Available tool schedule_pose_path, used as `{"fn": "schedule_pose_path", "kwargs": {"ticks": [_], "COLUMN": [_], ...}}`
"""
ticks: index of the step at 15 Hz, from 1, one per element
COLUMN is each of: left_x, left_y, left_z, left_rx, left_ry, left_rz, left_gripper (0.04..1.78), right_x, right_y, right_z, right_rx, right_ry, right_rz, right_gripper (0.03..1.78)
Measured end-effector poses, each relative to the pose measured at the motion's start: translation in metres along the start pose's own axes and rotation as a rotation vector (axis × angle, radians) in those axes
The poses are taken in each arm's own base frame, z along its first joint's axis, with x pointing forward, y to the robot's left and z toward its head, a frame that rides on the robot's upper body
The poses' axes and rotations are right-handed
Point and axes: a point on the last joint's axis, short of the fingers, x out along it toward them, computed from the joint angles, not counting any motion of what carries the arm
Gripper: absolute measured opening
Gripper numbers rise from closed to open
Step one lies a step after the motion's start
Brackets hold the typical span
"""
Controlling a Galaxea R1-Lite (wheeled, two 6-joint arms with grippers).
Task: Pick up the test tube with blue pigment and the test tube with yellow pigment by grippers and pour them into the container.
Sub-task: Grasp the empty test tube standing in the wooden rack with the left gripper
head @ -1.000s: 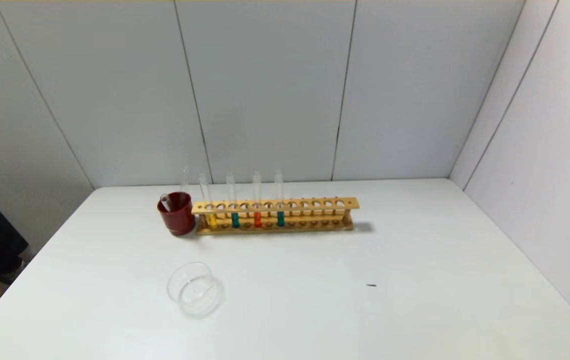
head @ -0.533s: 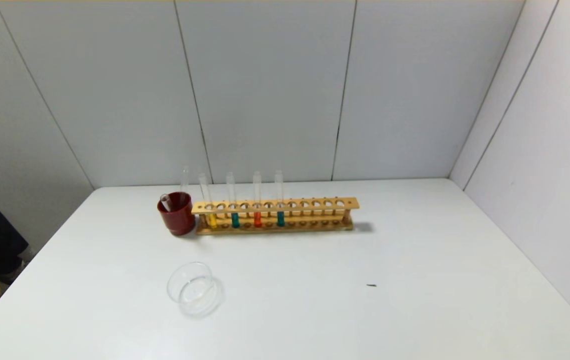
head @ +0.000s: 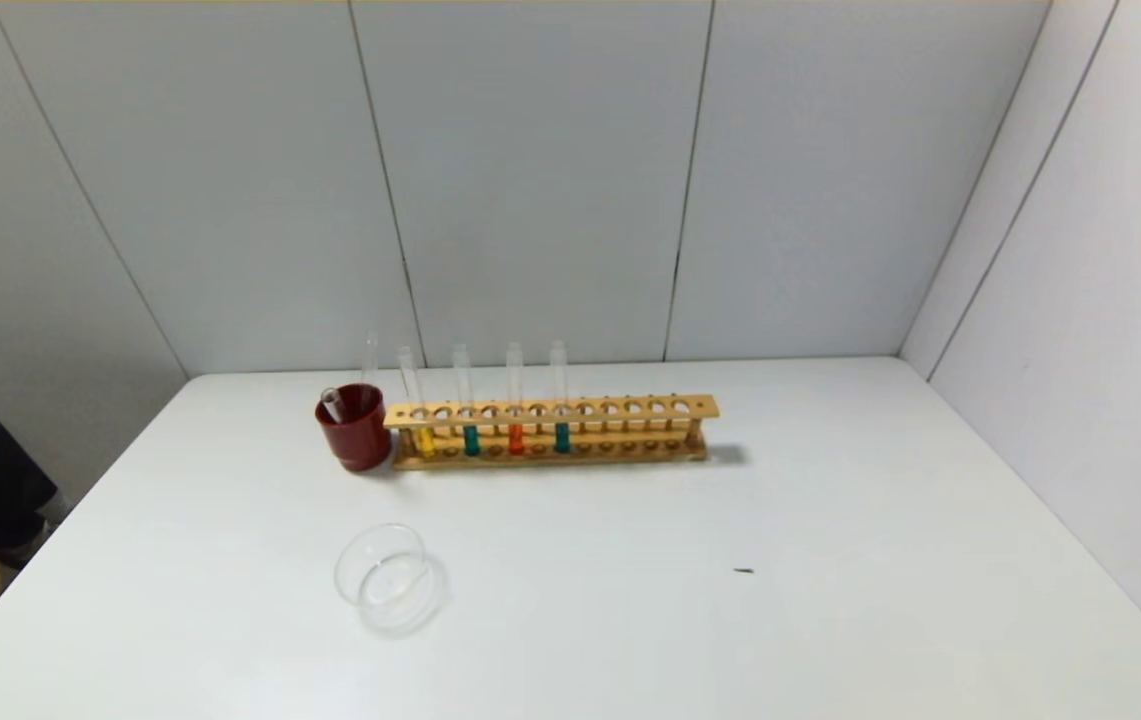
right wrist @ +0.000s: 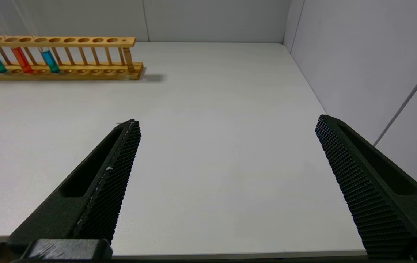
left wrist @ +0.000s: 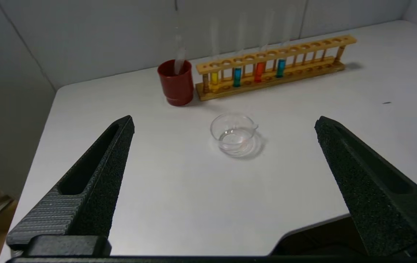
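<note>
A wooden rack [head: 630, 408] stands at the back of the white table. It holds the test tube with yellow pigment [head: 423, 440] at its left end, then a tube with blue-teal pigment [head: 471, 438], an orange one [head: 516, 438] and a second blue-teal one [head: 561, 436]. The clear glass container [head: 360, 590] sits nearer, left of centre. In the left wrist view my left gripper [left wrist: 224, 120] is open and empty, well short of the container [left wrist: 213, 126] and the yellow tube [left wrist: 214, 77]. My right gripper [right wrist: 227, 120] is open over bare table, the rack [right wrist: 84, 40] far off. Neither gripper shows in the head view.
A dark red cup [head: 355, 428] with an empty glass tube leaning in it stands against the rack's left end. Grey walls close off the back and the right side. A small dark speck [head: 743, 571] lies on the table [head: 730, 640].
</note>
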Motion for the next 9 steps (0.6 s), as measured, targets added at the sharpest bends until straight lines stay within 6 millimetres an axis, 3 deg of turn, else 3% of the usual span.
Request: {"fn": "schedule_pose_path", "kwargs": {"ticks": [3,5,7,9], "left_x": [0.041,0.084,0.132,0.178], "left_y": [0.011,0.022,0.033,0.042], "left_z": [0.050,0.075,0.089,0.091], "left_rx": [-0.017,-0.031,-0.048,-0.072], "left_ry": [0.061,0.110,0.167,0.233], "left_rz": [-0.049,-0.069,-0.099,-0.127], "left_gripper": [1.75,1.75,1.75,1.75], "right_x": [0.000,0.000,0.000,0.000], "right_y": [0.000,0.000,0.000,0.000], "right_z": [0.000,0.000,0.000,0.000], "right_rx": [0.000,0.000,0.000,0.000], "right_ry": [0.000,0.000,0.000,0.000], "right_rz": [0.000,0.000,0.000,0.000], "right_gripper": [1.75,1.75,1.75,1.75]}}
